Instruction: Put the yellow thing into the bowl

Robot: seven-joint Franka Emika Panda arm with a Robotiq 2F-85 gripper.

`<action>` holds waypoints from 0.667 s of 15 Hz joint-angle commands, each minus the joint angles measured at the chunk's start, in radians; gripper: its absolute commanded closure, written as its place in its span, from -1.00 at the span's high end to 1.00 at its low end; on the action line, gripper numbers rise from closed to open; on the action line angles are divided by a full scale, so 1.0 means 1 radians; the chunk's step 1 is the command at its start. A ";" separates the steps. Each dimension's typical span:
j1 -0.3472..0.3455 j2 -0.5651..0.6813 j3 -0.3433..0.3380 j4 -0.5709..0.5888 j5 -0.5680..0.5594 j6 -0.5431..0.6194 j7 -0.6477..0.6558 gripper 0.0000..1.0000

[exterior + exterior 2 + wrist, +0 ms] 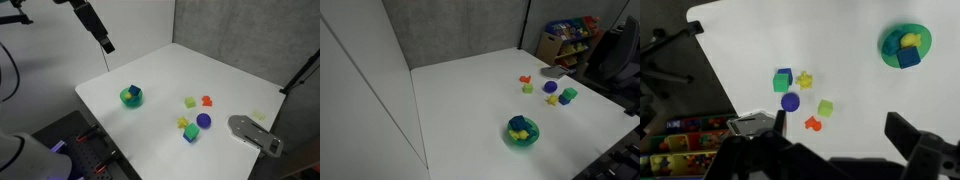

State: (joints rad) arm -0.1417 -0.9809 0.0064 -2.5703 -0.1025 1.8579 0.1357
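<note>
Three toys (906, 50), two blue and one yellow, lie in the bowl (884, 47).

Yellow thing (804, 79) well apart from bowl (886, 48)

the star (804, 79) is found just beside the cube (783, 80), near the ball (790, 102); the bowl (885, 46) is set well apart on the table (860, 100), with pieces (907, 52) held in it.

Smooth matt white table (865, 100) under the gripper (828, 132); its fingers (908, 135) matt black, seemingly hard plastic; ahead of them green bowl (886, 48), yellow thing (804, 79), purple ball (790, 101), all smooth, plastic-looking
</note>
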 commanded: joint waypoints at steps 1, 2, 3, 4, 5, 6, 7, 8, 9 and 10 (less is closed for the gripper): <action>0.006 0.001 -0.004 0.002 -0.004 -0.002 0.004 1.00; 0.006 0.001 -0.004 0.002 -0.004 -0.002 0.004 1.00; 0.006 0.001 -0.004 0.002 -0.004 -0.002 0.004 1.00; 0.010 0.025 0.001 0.011 0.003 0.006 0.010 1.00; 0.015 0.050 0.002 0.021 0.013 0.011 0.015 1.00; 0.021 0.081 0.004 0.033 0.022 0.018 0.019 1.00; 0.026 0.118 0.006 0.045 0.031 0.026 0.024 1.00; 0.030 0.153 0.008 0.056 0.035 0.037 0.026 1.00; 0.036 0.192 0.008 0.068 0.044 0.047 0.025 1.00; 0.040 0.232 0.007 0.081 0.052 0.062 0.025 1.00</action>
State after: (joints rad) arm -0.1165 -0.8847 0.0106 -2.5600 -0.0782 1.8992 0.1369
